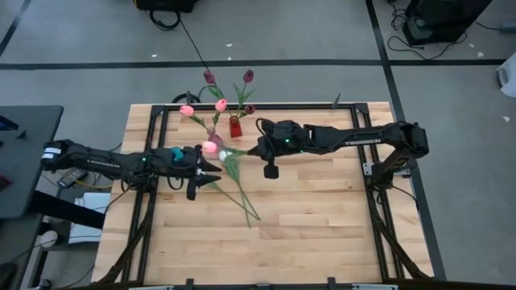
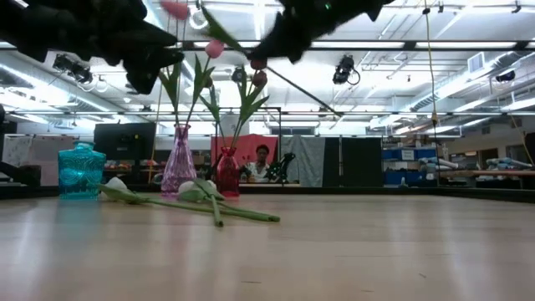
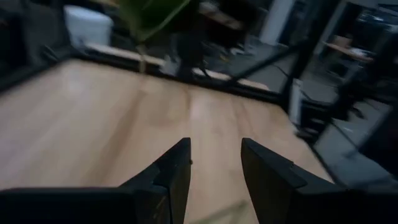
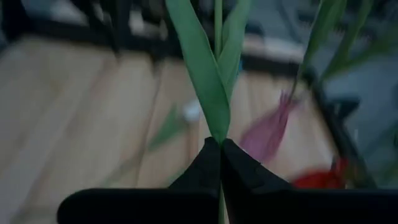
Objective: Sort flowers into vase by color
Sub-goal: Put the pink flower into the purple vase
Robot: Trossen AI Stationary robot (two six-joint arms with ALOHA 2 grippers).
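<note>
**While a stem is pinched beside the red vase**

While the high view hides the grip, the right wrist view shows the right pincer (image 4: pixel 220 146) closed on a green tulip stem (image 4: pixel 218 37), held at a slant. The red vase (image 1: pixel 235 126) holds maroon tulips (image 1: pixel 248 76); the purple vase (image 2: pixel 178 163) beside it holds pink ones (image 1: pixel 186 110). Two white tulips (image 2: pixel 196 191) are seen lying on the tabletop (image 1: pixel 322 217) in front of the red vase, stems pointing away from it. The left pincer (image 3: pixel 211 168), left of that vase, is parted and empty.

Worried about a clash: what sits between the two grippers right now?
High view: a pink tulip head and a white tulip head, between the open left gripper and the right gripper, shut on a green stem.
</note>
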